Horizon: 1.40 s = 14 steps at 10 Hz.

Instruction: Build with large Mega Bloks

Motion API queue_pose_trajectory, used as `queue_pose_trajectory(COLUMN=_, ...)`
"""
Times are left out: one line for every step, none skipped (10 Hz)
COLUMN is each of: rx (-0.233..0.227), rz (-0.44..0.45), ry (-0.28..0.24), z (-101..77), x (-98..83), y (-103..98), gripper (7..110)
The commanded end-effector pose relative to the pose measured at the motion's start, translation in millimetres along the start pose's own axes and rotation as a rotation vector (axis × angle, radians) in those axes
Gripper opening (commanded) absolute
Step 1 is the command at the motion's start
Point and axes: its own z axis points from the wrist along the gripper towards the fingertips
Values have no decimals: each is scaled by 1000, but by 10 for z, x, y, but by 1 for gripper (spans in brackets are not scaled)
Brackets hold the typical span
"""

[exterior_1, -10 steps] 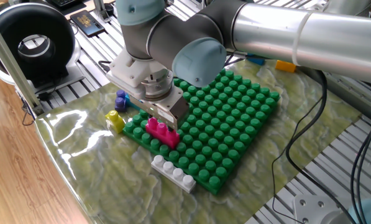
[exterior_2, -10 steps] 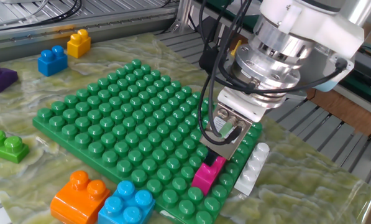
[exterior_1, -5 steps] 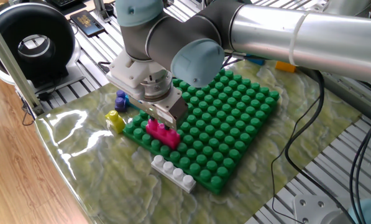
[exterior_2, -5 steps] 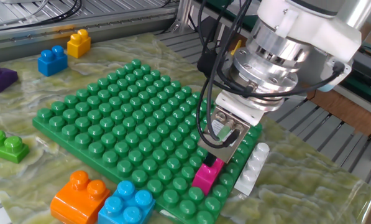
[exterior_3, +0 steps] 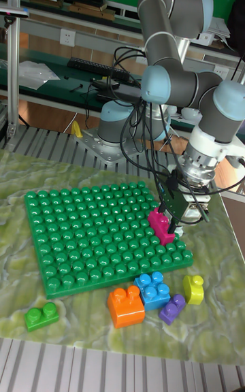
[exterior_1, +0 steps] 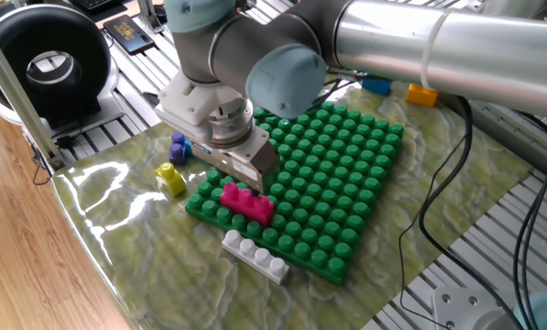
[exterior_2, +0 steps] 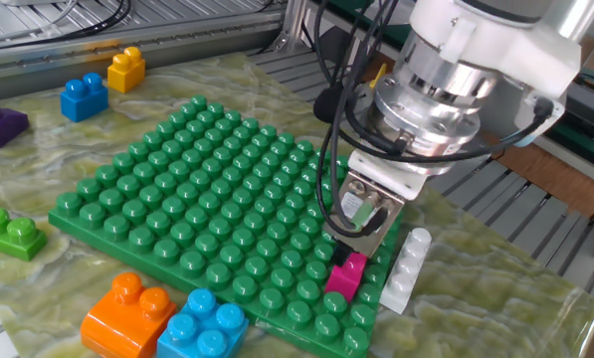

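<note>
**Gripper over magenta brick near baseplate edge**

Gripper (exterior_1: 239, 174) hangs directly above the magenta brick (exterior_1: 246, 202), with its fingers reaching down to the brick's top. Whether the fingers clamp the brick or stand just clear of it cannot be told from any view. The brick sits on the green baseplate (exterior_1: 346, 174), on the second row in from the edge nearest the white brick (exterior_1: 255, 256), close to one corner.

Risks, as judged:
- If the brick is only partly seated on the studs, lifting the gripper may pull it off or leave it tilted.
- If the fingers grip it, an upward move may lift or drag the baseplate, which lies loose on the mat.
- A sideways move at this height could knock the white brick, which lies on the mat just beside the baseplate edge.

Clearances: most of the baseplate is bare studs, giving open room toward its centre. The orange brick (exterior_2: 127, 310) and a light blue brick (exterior_2: 203, 325) lie touching one another beside another edge. A yellow brick (exterior_1: 170, 178) and purple brick (exterior_1: 178, 147) lie near the gripper's side.
</note>
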Motion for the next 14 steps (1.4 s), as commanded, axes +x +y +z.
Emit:
queue_pose_trajectory(rx=-30, rz=-35, ry=-2, z=-140, x=10, y=111, gripper=66)
queue_pose_trajectory(rx=-48, rz=-36, ry=9, z=-176, x=37, y=187, gripper=66)
queue_pose_trajectory(rx=-75, rz=-49, ry=8, z=-174, x=25, y=263, gripper=66)
queue_pose_trajectory(rx=-73, rz=-69, ry=6, z=-137, x=8, y=273, gripper=44)
queue_pose_trajectory(rx=-68, rz=-74, ry=3, z=-83, x=-7, y=293, gripper=44)
queue_pose_trajectory(rx=-60, rz=-75, ry=-4, z=-61, x=-28, y=287, gripper=44)
queue_pose_trajectory(rx=-58, rz=-82, ry=0, z=-65, x=-29, y=268, gripper=44)
queue_pose_trajectory(rx=-56, rz=-91, ry=3, z=-54, x=-39, y=257, gripper=44)
queue_pose_trajectory(rx=-57, rz=-110, ry=8, z=-40, x=-50, y=253, gripper=44)
queue_pose_trajectory(rx=-46, rz=-122, ry=5, z=-35, x=-64, y=225, gripper=44)
queue_pose_trajectory(rx=-32, rz=-126, ry=2, z=-32, x=-72, y=192, gripper=44)
queue_pose_trajectory(rx=-21, rz=-132, ry=-5, z=-27, x=-94, y=164, gripper=44)
queue_pose_trajectory(rx=-8, rz=-143, ry=-12, z=-17, x=-109, y=139, gripper=44)
queue_pose_trajectory(rx=2, rz=-150, ry=-25, z=8, x=-128, y=139, gripper=44)
